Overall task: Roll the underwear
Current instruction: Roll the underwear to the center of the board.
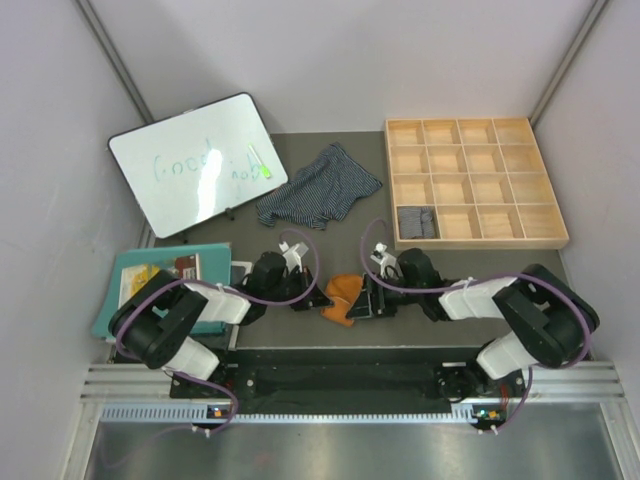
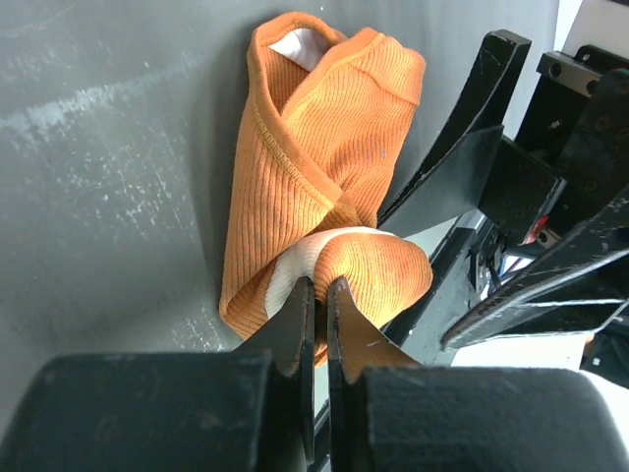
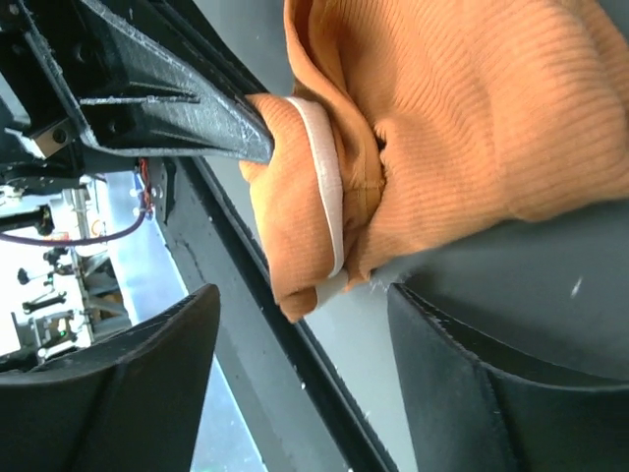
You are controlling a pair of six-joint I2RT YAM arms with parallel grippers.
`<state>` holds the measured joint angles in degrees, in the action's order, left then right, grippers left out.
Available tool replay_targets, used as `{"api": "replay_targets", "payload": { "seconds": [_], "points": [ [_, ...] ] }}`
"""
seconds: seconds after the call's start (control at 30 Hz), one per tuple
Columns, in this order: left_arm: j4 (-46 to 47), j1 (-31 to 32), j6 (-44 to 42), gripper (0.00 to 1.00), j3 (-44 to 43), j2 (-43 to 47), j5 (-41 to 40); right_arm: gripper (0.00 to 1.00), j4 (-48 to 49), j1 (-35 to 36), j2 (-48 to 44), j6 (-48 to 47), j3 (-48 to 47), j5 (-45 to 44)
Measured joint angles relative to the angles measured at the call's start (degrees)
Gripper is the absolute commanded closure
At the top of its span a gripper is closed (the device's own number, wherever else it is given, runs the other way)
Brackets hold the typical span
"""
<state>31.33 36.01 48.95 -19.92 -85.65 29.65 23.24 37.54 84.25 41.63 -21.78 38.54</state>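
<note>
Left wrist view: left hand (image 2: 321,283) closed at rust-orange pair (image 2: 324,147), pinch unclear; right hand (image 3: 303,295) spread wide, empty.

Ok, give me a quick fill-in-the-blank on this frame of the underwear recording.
1. The underwear pinched by the left gripper is ___ in colour.
2. The right gripper has its fingers ___.
3. The grey pair sits in a compartment of the ___ tray.
4. The striped pair lies between that tray and the ___.
Missing: orange; open; wooden; whiteboard.
</note>
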Motion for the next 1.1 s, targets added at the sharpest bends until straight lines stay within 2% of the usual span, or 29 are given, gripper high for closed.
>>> {"api": "replay_targets", "payload": {
  "seconds": [0.03,0.3,0.37,0.43,0.5,0.57,0.6,0.7,0.9,1.1],
  "points": [
    [0.11,0.0,0.35,1.0,0.07,0.0,-0.07,0.42,0.39,0.24,0.28,0.09,-0.04,-0.52],
    [0.26,0.0,1.44,1.0,0.15,0.0,-0.09,0.65,0.72,2.12,3.04,-0.68,-1.64,-5.42],
    [0.24,0.0,1.55,1.0,0.15,0.02,-0.04,0.78,0.55,2.19,3.1,-0.63,-1.57,-6.38],
    [0.17,0.0,1.57,0.92,0.15,0.2,0.15,0.92,0.22,2.38,3.1,-0.5,-1.51,-7.96],
    [-0.46,0.0,1.62,0.77,0.15,0.92,0.37,0.98,-0.17,2.49,2.78,-0.55,-1.46,-8.87],
    [-1.88,0.0,1.49,0.65,0.15,2.25,0.52,1.0,-0.98,2.6,2.14,-0.48,-1.46,-9.94],
    [-2.99,0.02,1.42,0.56,0.15,3.26,0.55,1.0,-1.36,2.64,1.9,-0.52,-1.46,-10.45],
    [-8.0,0.04,0.2,0.42,-0.13,7.43,0.42,1.0,-2.58,2.86,1.07,-0.63,-1.51,-11.8],
    [-19.06,0.04,-5.22,0.31,-3.89,14.84,-3.13,1.0,-4.63,2.86,0.33,-0.87,-1.81,-12.98],
    [-19.63,-0.02,-7.91,0.28,-4.28,14.1,-3.04,1.0,-5.66,2.86,0.33,-1.16,-2.43,-13.03]
  ]
}}
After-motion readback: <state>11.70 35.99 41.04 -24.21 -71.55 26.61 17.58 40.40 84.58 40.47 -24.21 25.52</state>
